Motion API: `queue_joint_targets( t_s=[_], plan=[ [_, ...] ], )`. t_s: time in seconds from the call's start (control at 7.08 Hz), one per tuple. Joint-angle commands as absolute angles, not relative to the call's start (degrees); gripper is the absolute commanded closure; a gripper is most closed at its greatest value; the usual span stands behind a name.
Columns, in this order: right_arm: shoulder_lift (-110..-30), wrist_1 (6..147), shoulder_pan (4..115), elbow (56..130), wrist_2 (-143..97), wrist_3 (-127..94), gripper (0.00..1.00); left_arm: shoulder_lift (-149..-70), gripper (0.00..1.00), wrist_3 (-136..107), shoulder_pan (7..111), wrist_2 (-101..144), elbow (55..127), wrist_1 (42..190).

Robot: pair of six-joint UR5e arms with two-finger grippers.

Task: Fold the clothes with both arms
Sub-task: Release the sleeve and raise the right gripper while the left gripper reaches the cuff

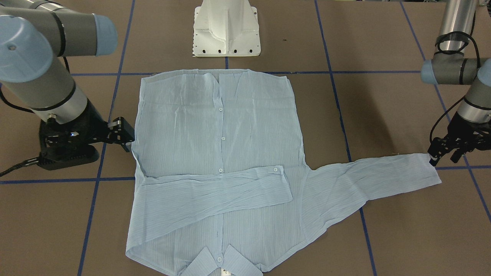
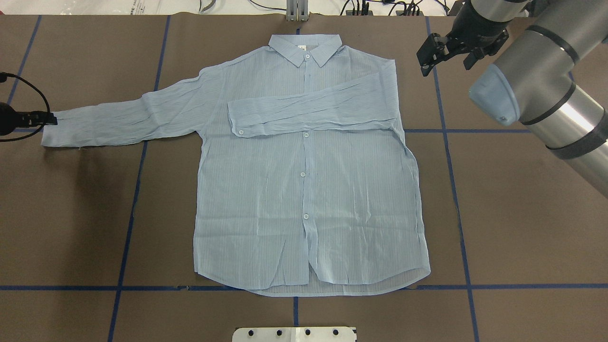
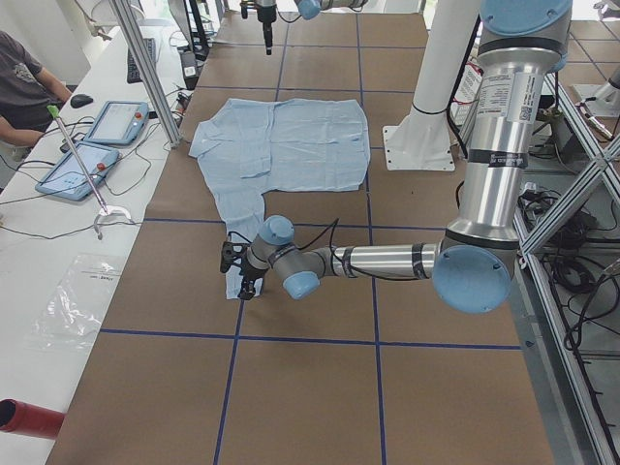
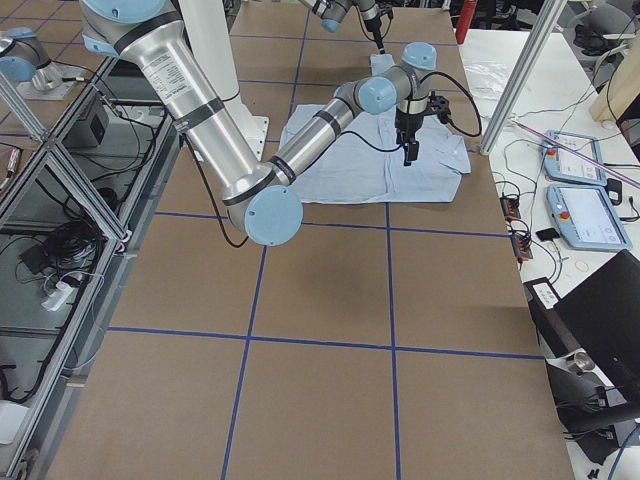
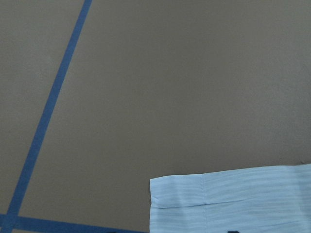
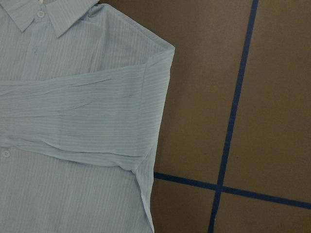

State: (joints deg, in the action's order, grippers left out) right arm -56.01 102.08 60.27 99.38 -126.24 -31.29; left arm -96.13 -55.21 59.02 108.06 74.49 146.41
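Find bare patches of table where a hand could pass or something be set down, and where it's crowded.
Free: the brown table between the outstretched sleeve, the body of the pale-blue striped shirt and the near tape line; also beyond the shirt's other side. Crowded: the cuff by the left arm's fingers, the shoulder by the right arm's fingers.

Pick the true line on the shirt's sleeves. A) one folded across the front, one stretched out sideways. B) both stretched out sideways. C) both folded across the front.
A: one sleeve lies across the front of the shirt; the other sleeve stretches flat out to the side.
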Motion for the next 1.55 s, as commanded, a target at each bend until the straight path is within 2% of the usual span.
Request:
queue_joint_targets(
  t_s=[0.0,1.13,1.41],
  plan=[
    [-57.04,102.04,61.0,99.93,-126.65,-30.67,0.0,-96.42,0.29,-55.2,58.27,108.02,74.09,146.34],
    [-57.22,101.95,61.0,100.02,-126.39,-30.67,0.0,-95.89,0.36,-54.84,58.18,108.02,72.77,145.99],
    [-57.3,101.95,61.0,100.02,-126.12,-30.67,0.0,-95.98,0.41,-54.84,58.18,108.1,72.6,145.99]
  ],
)
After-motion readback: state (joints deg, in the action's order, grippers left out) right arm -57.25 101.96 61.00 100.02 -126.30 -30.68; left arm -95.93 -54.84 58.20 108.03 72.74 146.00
